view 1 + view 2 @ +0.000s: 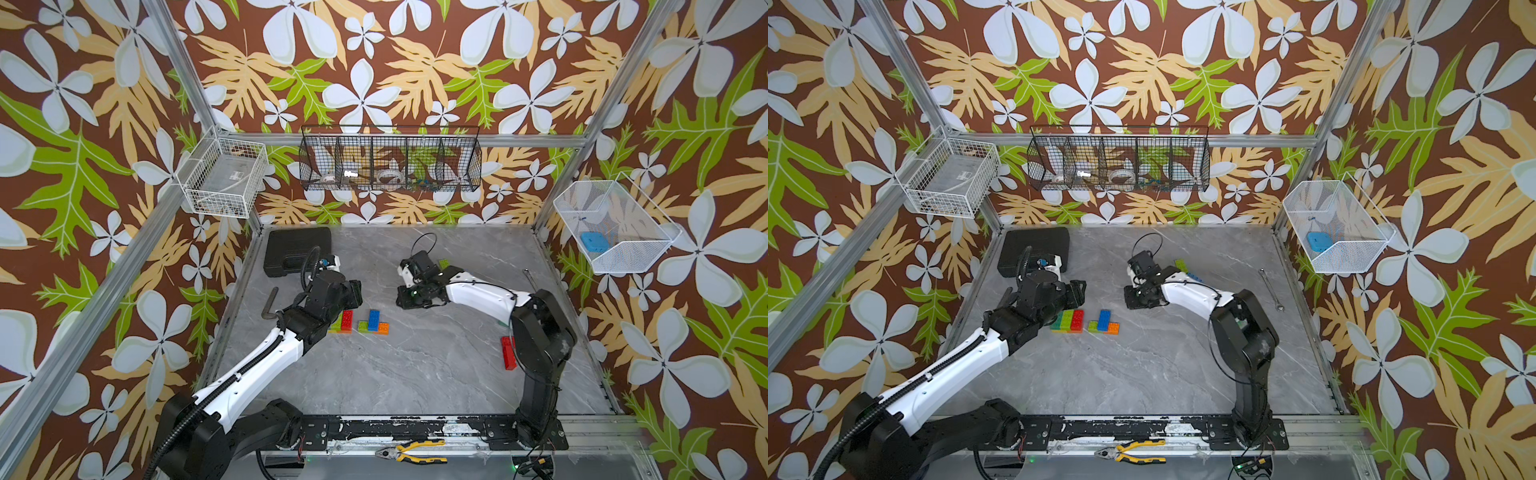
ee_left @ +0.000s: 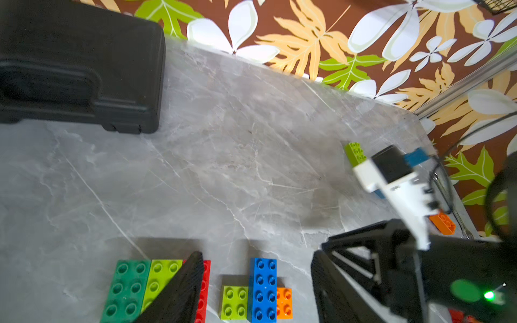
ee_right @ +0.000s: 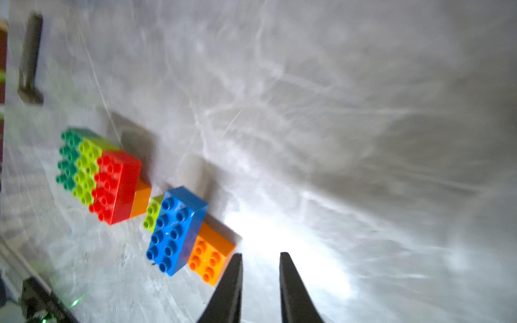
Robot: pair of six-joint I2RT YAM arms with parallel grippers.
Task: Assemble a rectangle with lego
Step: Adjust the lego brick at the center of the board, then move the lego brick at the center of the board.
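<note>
One blue lego brick [image 3: 173,229]: light, rigid, slick; I'd pinch its long sides. Right gripper [image 3: 260,256] fingers spread, empty; left gripper [image 1: 1076,291] fingers: open, empty; how far open, cannot tell.

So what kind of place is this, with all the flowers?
Probably a robot test booth: a left arm and a right arm sit on a rail at a marble-look table, a metal frame edges the flowery walls, and wire baskets hang there.

Mid-table [image 1: 1142,374], the three-brick row [image 1: 1067,321] sat just left of the stepped cluster [image 1: 1104,322], not touching. Case [image 1: 1034,249] lay in the back-left corner. Long brick [image 1: 508,353] lay well right, nearer the front. Wrench [image 1: 1271,289] lay by the right edge, pliers [image 1: 1133,452] on the front rail.
</note>
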